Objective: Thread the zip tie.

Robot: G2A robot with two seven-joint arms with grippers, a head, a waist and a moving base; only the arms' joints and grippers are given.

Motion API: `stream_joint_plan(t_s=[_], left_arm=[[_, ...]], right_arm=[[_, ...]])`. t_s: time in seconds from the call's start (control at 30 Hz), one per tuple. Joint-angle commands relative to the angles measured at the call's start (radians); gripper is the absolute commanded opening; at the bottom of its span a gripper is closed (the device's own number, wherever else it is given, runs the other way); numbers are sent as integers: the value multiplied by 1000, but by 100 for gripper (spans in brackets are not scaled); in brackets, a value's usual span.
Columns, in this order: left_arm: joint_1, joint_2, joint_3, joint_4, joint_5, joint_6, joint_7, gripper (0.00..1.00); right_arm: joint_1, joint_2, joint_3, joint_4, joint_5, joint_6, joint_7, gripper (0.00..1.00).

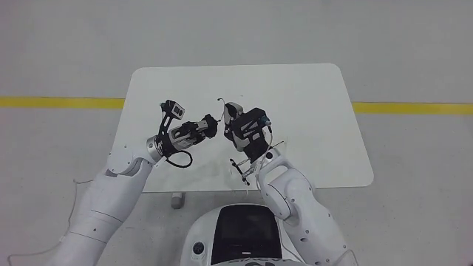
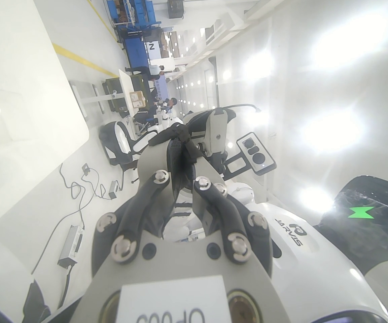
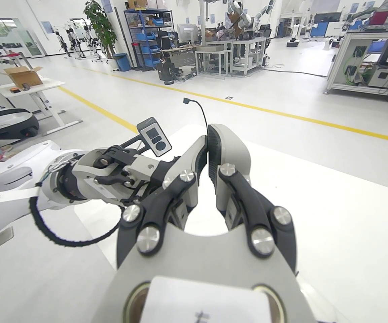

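Found zip tie (image 3: 204, 114) pinched in right gripper's (image 3: 209, 156) fully closed jaws above tabletop (image 1: 310, 96), head end standing free. Found left gripper (image 2: 180, 142) just beside, jaws closed too; could not tell on what. Judged no loop made, tail-through-head threading yet to do.

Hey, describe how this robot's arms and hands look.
White glossy shells on the left arm and right arm. The left hand and right hand have pale grey fingers, black ribbed pads, black linkages, silver bolts. A black cable loops beside the left arm.
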Motion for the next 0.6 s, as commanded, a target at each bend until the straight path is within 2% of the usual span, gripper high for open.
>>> stream_joint_plan(t_s=[0.0, 0.37, 0.57], left_arm=[[0, 0, 0, 0, 0, 0, 0, 0], [0, 0, 0, 0, 0, 0, 0, 0], [0, 0, 0, 0, 0, 0, 0, 0]], right_arm=[[1, 2, -1, 0, 0, 2, 1, 0], [3, 12, -1, 0, 3, 9, 3, 0], [-6, 18, -3, -23, 16, 2, -16, 0]])
